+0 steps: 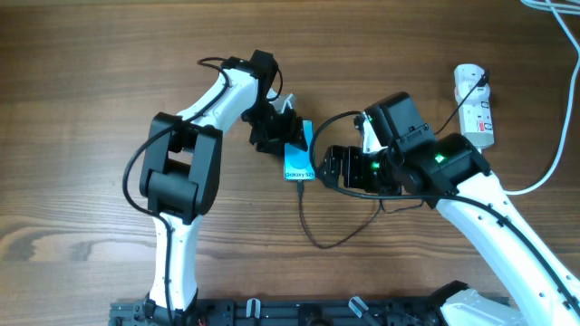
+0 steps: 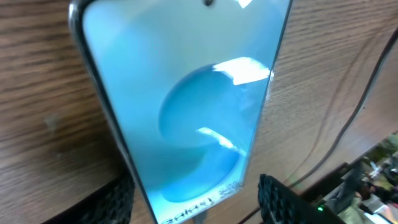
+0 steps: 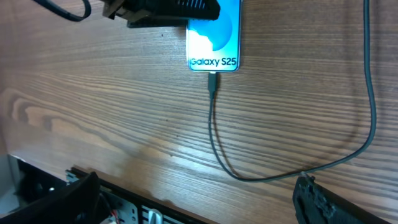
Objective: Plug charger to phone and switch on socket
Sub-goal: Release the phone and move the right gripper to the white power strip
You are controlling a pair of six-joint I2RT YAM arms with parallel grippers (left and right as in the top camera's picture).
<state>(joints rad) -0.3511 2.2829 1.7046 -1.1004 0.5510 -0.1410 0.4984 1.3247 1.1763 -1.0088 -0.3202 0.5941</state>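
Observation:
The phone (image 1: 299, 161) lies flat on the wooden table with its cyan screen up. It fills the left wrist view (image 2: 180, 106) and sits at the top of the right wrist view (image 3: 213, 34). My left gripper (image 1: 281, 136) (image 2: 196, 186) is open, with one finger over the phone and the other left of it. The charger's thin black cable (image 1: 313, 237) (image 3: 217, 143) curls across the table, and its plug tip (image 3: 212, 81) meets the phone's bottom edge. My right gripper (image 1: 324, 166) (image 3: 198, 180) is open and empty, just right of the phone. The white socket (image 1: 476, 107) lies at the far right.
The socket's thick white cord (image 1: 553, 172) runs along the table's right side. The table's front edge with a black rail (image 1: 299, 312) lies below. The left arm (image 1: 181, 172) stands left of the phone.

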